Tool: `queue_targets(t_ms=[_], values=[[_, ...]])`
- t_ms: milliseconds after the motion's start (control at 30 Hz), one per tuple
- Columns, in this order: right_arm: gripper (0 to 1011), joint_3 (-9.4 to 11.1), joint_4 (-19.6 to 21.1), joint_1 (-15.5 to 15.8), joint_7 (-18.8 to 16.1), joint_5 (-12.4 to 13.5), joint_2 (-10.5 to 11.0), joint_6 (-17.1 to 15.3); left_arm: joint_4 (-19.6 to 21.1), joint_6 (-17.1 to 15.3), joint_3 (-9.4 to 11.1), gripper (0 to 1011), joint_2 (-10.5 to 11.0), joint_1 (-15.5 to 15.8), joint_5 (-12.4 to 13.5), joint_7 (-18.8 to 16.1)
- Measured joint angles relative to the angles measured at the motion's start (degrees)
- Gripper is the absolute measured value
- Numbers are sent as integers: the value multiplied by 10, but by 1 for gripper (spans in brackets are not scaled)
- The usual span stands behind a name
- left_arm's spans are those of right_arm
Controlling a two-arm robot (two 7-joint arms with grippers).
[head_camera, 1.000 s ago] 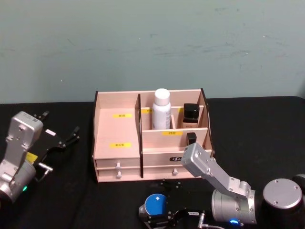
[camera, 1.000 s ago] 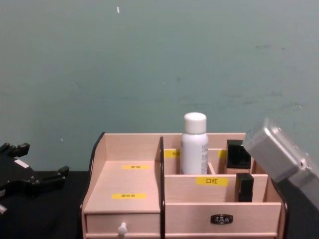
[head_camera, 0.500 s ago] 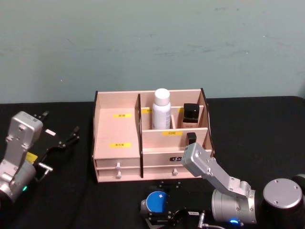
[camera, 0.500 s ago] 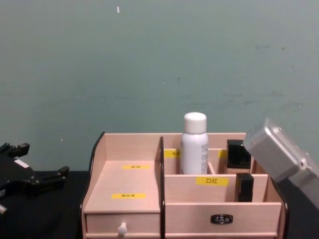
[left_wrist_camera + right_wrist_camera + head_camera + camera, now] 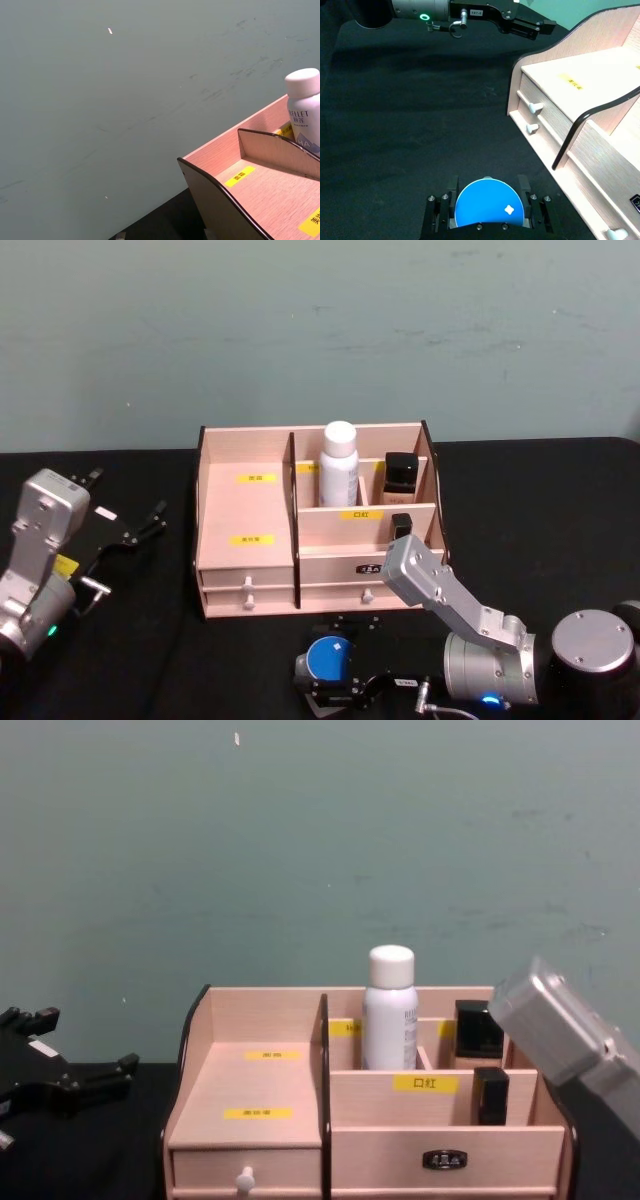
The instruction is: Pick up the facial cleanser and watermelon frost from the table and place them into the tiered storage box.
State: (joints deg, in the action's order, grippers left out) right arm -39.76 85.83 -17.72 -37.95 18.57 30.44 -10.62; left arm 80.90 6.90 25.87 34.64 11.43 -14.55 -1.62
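Observation:
My right gripper [image 5: 488,196] is shut on a round blue-topped container [image 5: 490,211], still standing on the black table in front of the tiered storage box [image 5: 245,512]. I cannot tell whether this container [image 5: 329,661] is the facial cleanser or the watermelon frost. The pale wooden box [image 5: 262,1092] has stepped compartments, yellow labels and white-knobbed drawers. My left gripper [image 5: 128,508] is held open above the table left of the box, nothing between its fingers; it also shows across the table as the left gripper [image 5: 527,26].
A white bottle [image 5: 339,464] stands in a rear compartment of the box, with a black-capped jar [image 5: 400,475] beside it and a small black tube [image 5: 402,528] in the front slot. Black tabletop stretches left and right of the box. A green wall stands behind.
My right gripper has closed on the blue-topped container. The left arm has not moved.

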Motion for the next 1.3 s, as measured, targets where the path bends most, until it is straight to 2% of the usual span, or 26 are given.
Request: queue_targets(t_ms=[400, 433, 900, 1100, 1300], values=[[717, 7, 5, -2, -5, 13, -6, 15, 0, 0, 0, 1010, 0, 0, 0, 0], [716, 5, 14, -15, -7, 20, -20, 20, 0, 0, 0, 1010, 0, 0, 0, 0], [717, 1, 23, -59, 19, 18, -59, 15, 0, 0, 0, 1010, 0, 0, 0, 0], [717, -2, 11, -92, 33, 8, -82, 4, 0, 0, 0, 1010, 0, 0, 0, 0], [717, -8, -5, -121, 41, -10, -95, -10, 0, 0, 0, 1010, 0, 0, 0, 0]])
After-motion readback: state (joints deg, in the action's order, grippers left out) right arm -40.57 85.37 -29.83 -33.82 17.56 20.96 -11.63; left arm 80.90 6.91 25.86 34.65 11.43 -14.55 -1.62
